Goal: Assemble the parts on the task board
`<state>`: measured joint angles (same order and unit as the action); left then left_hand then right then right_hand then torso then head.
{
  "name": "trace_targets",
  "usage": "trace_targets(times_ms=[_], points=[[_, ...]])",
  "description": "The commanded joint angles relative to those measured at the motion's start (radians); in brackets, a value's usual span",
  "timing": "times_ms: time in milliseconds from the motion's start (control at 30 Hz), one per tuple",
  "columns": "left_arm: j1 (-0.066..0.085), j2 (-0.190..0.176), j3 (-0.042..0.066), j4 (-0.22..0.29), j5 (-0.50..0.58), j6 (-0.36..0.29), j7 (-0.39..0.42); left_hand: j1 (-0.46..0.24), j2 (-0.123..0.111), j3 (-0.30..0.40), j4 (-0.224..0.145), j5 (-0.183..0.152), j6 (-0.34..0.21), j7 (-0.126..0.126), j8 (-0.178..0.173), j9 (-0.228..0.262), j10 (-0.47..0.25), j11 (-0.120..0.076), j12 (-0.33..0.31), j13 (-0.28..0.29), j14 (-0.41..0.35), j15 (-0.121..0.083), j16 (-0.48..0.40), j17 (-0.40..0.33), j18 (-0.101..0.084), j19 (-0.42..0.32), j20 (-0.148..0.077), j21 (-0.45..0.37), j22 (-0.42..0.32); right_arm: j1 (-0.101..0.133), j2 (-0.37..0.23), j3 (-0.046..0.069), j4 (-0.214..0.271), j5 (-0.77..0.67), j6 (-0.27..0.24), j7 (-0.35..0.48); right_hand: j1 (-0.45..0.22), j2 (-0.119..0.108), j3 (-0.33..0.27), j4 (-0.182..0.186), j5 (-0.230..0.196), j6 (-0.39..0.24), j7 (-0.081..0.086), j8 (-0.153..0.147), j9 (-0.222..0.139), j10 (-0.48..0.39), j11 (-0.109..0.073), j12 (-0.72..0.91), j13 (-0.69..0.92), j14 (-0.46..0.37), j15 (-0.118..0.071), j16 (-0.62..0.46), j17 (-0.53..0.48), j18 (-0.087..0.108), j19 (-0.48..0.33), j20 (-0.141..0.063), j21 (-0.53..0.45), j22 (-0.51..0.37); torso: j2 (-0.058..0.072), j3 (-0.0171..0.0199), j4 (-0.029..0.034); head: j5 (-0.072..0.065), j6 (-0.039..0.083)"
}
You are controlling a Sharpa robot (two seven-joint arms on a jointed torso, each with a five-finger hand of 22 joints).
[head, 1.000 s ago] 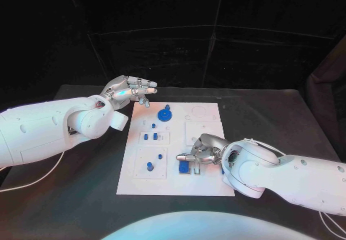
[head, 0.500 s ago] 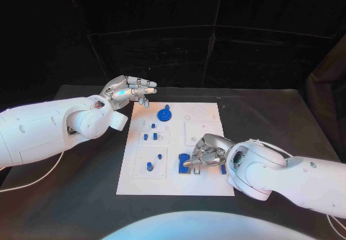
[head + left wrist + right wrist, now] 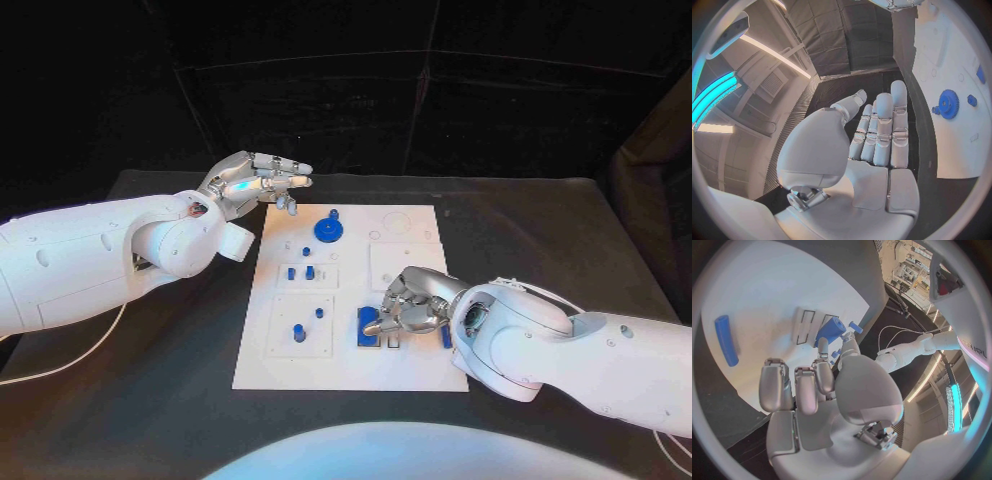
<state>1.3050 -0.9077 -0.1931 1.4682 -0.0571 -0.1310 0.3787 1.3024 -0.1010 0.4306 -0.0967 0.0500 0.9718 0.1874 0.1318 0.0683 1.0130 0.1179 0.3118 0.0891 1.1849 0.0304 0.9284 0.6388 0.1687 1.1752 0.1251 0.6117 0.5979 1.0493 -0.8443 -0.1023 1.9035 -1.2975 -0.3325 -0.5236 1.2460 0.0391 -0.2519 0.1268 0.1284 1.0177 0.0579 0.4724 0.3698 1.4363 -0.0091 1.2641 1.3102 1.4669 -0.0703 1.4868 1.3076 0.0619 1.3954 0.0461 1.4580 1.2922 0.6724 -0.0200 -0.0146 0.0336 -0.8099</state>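
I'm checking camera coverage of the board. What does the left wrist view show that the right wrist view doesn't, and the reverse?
Left wrist view: the left robot hand, fingers straight and apart, holding nothing, beside the blue gear.
Right wrist view: the right robot hand with its fingertips at a blue block by the slots, plus a loose blue bar.
Both: the white task board.

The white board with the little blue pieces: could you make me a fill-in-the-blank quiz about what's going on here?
1. The task board lies on a ____ table.
2. The blue gear sits at the board's far end, nearest the robot's ____ hand.
3. The right hand works over the board's ____ end.
4. The left hand holds ____.

Missing words: black; left; near; nothing
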Motion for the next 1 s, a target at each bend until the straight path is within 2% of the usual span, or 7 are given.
trace_targets(times_ms=[33, 100, 200, 367, 767, 1000], points=[[0.002, 0.0, 0.001, 0.001, 0.003, 0.011, 0.0, -0.001, 0.01, -0.007, 0.001, -0.001, 0.0, 0.003, 0.004, 0.0, -0.006, 0.001, 0.006, -0.002, -0.009, -0.001, -0.003, -0.002, 0.014, -0.003, 0.001, -0.007, -0.002, 0.001, 0.005, 0.0, 0.0, -0.018, 0.011, 0.008, -0.008, 0.003, -0.007, -0.001, 0.006, 0.004, -0.004, 0.005, 0.002, 0.002, -0.009, 0.002, 0.005, 0.075, -0.007, -0.003, 0.124, -0.003, 0.003, -0.008, -0.002, 0.003, 0.001, -0.0002, -0.0013, 0.002, -0.001], [0.002, 0.0, 0.001, 0.001, 0.003, 0.011, 0.0, -0.001, 0.01, -0.007, 0.001, -0.001, 0.0, 0.003, 0.004, 0.0, -0.006, 0.001, 0.006, -0.002, -0.009, -0.001, -0.003, -0.002, 0.014, -0.003, 0.001, -0.007, -0.002, 0.001, 0.009, 0.0, -0.003, -0.025, 0.027, 0.003, 0.003, 0.006, -0.004, -0.009, 0.008, 0.008, -0.007, 0.011, 0.007, 0.003, -0.011, 0.003, 0.006, 0.075, -0.009, -0.003, 0.125, -0.004, 0.005, -0.009, -0.001, 0.005, 0.001, -0.0004, -0.0019, 0.003, -0.002], [0.002, 0.0, 0.001, 0.002, 0.003, 0.011, 0.0, -0.001, 0.01, -0.007, 0.001, -0.001, 0.0, 0.003, 0.004, 0.0, -0.006, 0.001, 0.006, -0.002, -0.009, -0.001, -0.003, -0.002, 0.014, -0.003, 0.001, -0.007, -0.002, 0.001, 0.019, 0.0, -0.011, -0.041, 0.054, -0.011, 0.051, 0.022, 0.019, -0.043, -0.031, 0.012, -0.014, 0.023, 0.016, 0.006, -0.018, 0.004, 0.009, 0.075, -0.015, -0.001, 0.128, -0.004, 0.008, -0.014, 0.0, 0.009, 0.001, -0.0008, -0.0004, 0.001, -0.004], [0.002, 0.0, 0.001, 0.003, 0.003, 0.011, -0.001, -0.001, 0.01, -0.007, 0.001, -0.001, 0.0, 0.003, 0.004, 0.0, -0.006, 0.001, 0.006, -0.002, -0.009, -0.001, -0.003, -0.002, 0.014, -0.003, 0.001, -0.007, -0.002, 0.001, 0.034, 0.0, -0.021, -0.066, 0.074, -0.032, 0.078, 0.036, 0.037, -0.067, -0.042, 0.014, -0.02, 0.03, 0.022, 0.008, -0.023, 0.003, 0.009, 0.076, -0.019, 0.0, 0.13, -0.006, 0.011, -0.018, 0.002, 0.015, 0.001, -0.0001, 0.0005, 0.002, -0.007], [0.002, -0.001, 0.001, 0.003, 0.003, 0.012, -0.001, -0.001, 0.01, -0.007, 0.001, -0.001, 0.0, 0.003, 0.004, 0.0, -0.006, 0.001, 0.006, -0.002, -0.009, -0.001, -0.003, -0.002, 0.014, -0.003, 0.001, -0.007, -0.002, 0.001, 0.032, 0.0, -0.024, -0.086, 0.102, -0.046, 0.081, 0.043, 0.044, -0.073, -0.032, 0.015, -0.022, 0.033, 0.025, 0.009, -0.025, 0.004, 0.011, 0.076, -0.021, 0.0, 0.131, -0.006, 0.012, -0.02, 0.002, 0.016, 0.0, 0.0002, -0.0027, 0.003, -0.007], [0.002, -0.003, 0.001, 0.003, 0.003, 0.012, -0.002, -0.001, 0.01, -0.007, 0.001, -0.001, 0.0, 0.003, 0.004, 0.0, -0.006, 0.001, 0.006, -0.002, -0.009, -0.001, -0.003, -0.002, 0.014, -0.003, 0.001, -0.007, -0.002, 0.001, 0.014, 0.0, -0.018, -0.073, 0.129, -0.039, 0.084, 0.042, 0.046, -0.078, -0.027, 0.014, -0.023, 0.033, 0.025, 0.01, -0.026, 0.003, 0.011, 0.076, -0.022, -0.001, 0.13, -0.006, 0.012, -0.021, 0.002, 0.016, -0.001, 0.0003, -0.0009, 0.003, -0.008]])
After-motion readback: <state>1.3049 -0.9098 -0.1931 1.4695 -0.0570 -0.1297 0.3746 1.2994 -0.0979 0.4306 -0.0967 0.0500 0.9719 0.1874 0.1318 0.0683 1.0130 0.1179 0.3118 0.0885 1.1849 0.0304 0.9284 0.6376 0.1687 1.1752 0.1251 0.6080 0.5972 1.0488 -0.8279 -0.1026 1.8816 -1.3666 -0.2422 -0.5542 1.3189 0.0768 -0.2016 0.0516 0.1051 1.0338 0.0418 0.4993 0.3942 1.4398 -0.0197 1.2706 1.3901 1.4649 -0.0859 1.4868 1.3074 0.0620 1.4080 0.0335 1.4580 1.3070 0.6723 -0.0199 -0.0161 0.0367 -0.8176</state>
